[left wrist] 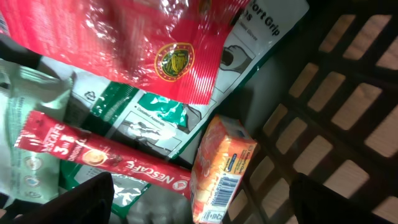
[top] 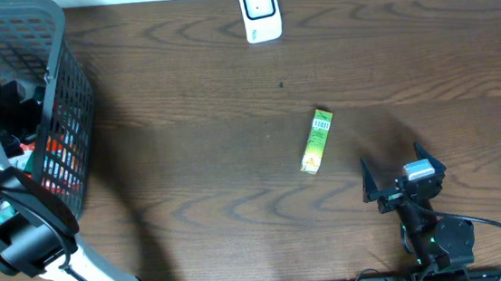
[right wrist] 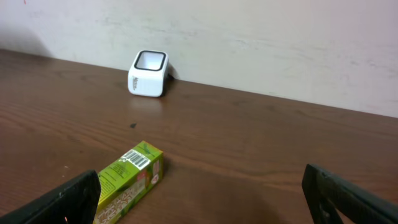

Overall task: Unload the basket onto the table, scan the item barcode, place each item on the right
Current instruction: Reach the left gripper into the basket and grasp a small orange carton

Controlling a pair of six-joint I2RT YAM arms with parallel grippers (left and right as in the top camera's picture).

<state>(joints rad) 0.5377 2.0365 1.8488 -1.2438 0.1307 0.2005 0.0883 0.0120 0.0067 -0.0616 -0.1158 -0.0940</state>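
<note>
The right gripper (top: 394, 166), spread empty like the left gripper (left wrist: 208, 205) in the basket (top: 75, 110), should pinch the green box (top: 317, 141), mid-table at its ten o'clock, by its long sides, barcode (right wrist: 135, 159) uncovered.

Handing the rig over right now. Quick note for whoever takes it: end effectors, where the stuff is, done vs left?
Left end effector: open, empty, inside the basket, above an orange box, a Nescafe stick and a red bag.
Right end effector: open, empty, near the table's front edge, facing the green box.
Green box: lying flat on the table, barcode up.
Scanner: at the far edge, well apart from the box.
Done: no item is gripped or at the scanner.
Left: grasp an item, probably the green box, and show its barcode to the scanner.
</note>
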